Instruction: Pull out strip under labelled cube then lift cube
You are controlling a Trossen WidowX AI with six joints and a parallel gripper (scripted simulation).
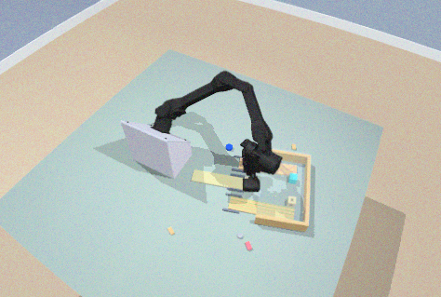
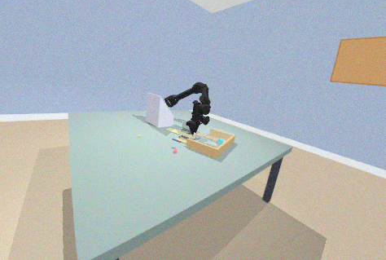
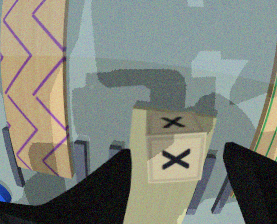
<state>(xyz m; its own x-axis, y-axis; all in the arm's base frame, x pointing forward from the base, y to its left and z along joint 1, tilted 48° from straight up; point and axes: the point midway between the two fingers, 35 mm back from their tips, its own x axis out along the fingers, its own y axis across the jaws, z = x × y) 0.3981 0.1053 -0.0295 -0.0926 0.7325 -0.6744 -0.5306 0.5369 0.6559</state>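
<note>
The labelled cube (image 3: 176, 157), pale with a black X on its faces, sits on the far end of the plain pale yellow strip (image 1: 214, 179) (image 3: 154, 207). That strip sticks out of the tray's open side toward the arm's base. The gripper (image 1: 251, 184) (image 2: 193, 134) (image 3: 178, 149) is open, pointing down, with one finger on each side of the cube and gaps between. It hides the cube in the top view. Whether the fingertips are level with the cube is hard to tell.
A zigzag strip (image 1: 287, 168) (image 3: 49, 112) and a green-lined strip (image 1: 242, 205) (image 3: 273, 117) lie either side. The wooden tray (image 1: 281, 223) (image 2: 202, 149) also holds a cyan block (image 1: 293, 178) (image 2: 220, 142) and another pale cube (image 1: 291, 200). Dark rails, a blue piece (image 1: 229, 147) and a lilac panel (image 1: 155, 152) stand nearby.
</note>
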